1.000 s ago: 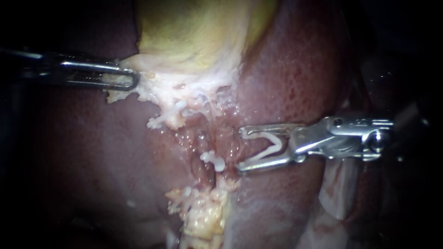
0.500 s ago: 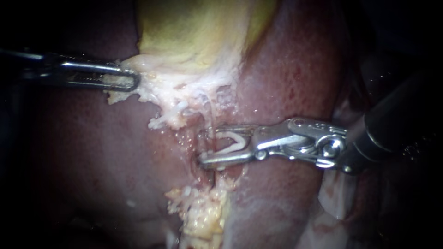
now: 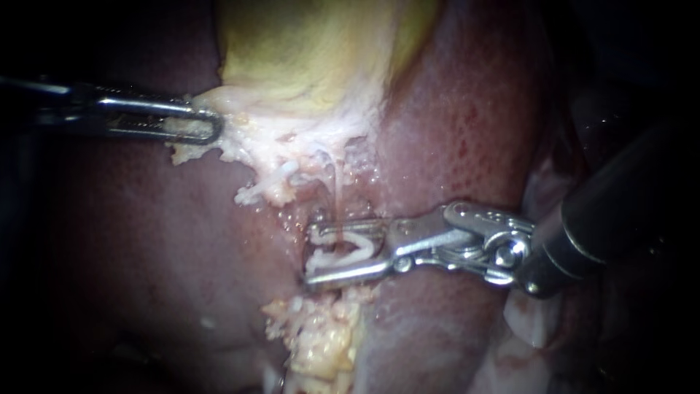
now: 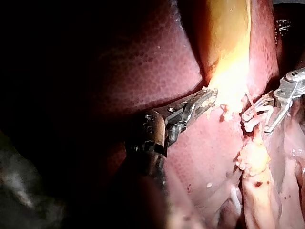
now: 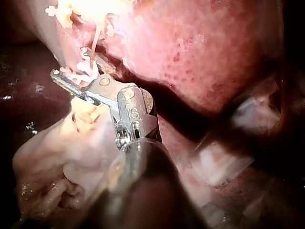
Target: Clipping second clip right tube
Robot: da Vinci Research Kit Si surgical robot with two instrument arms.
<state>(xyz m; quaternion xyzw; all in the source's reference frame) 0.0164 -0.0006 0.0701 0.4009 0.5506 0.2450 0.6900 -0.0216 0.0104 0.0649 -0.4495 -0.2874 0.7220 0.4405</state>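
My right instrument comes in from the right, its jaws open and carrying a white V-shaped clip. The jaws straddle a thin pale tube that runs down from the gallbladder's neck. A small white clip sits on that tube between the jaw tips. My left instrument is shut on the pale edge of the yellow gallbladder and holds it out to the left. The left wrist view shows the left instrument gripping this edge, with the right instrument beyond it. The right instrument also shows astride the strand.
Dark red liver surrounds the site on both sides. A lump of yellow-white fatty tissue lies just below the right jaws. Pale shreds of dissected tissue hang under the gallbladder's neck.
The right instrument has advanced leftward from the liver's surface until its open, clip-loaded jaws stand around the tube and the clip on it. The left instrument has held still.
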